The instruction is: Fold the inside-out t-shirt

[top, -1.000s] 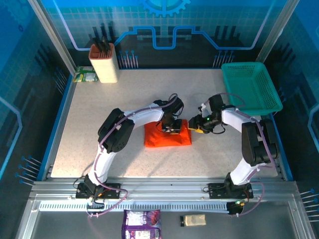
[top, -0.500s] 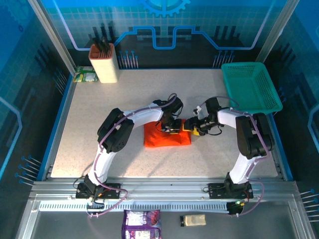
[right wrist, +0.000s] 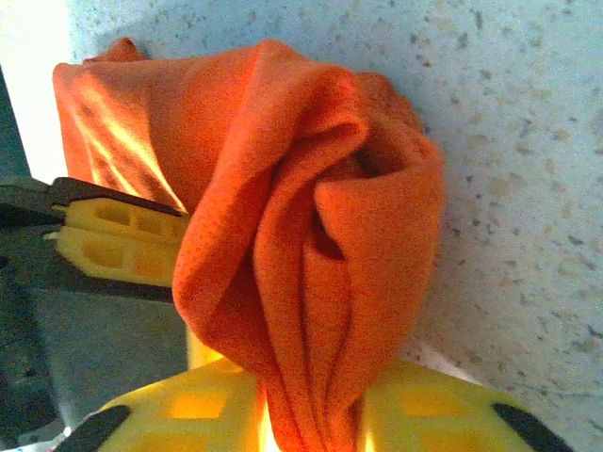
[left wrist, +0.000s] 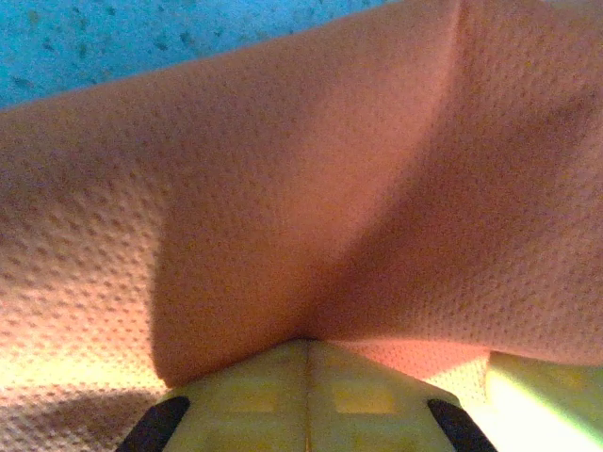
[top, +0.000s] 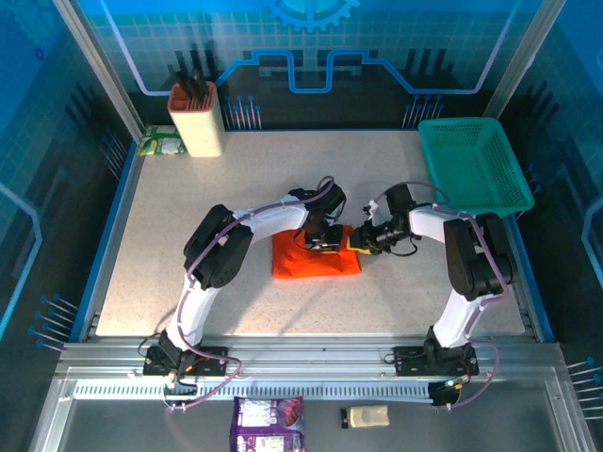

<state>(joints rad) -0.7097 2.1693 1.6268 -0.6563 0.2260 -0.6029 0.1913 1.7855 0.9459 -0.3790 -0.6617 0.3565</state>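
T-shirt [top: 313, 263]: soft dimpled orange knit, bunched in thick folds.

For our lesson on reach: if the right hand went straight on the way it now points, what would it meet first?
The orange t-shirt, bunched in the right hand; the left hand sits close beyond, though depth is unclear.

The speckled table [top: 236, 198] carries the shirt [top: 311, 266] at the left claw [top: 323, 245] and right claw [top: 353, 243], a basket [top: 471, 169] beyond the right claw, and a box [top: 196, 122] and packet [top: 160, 143] far beyond the left.
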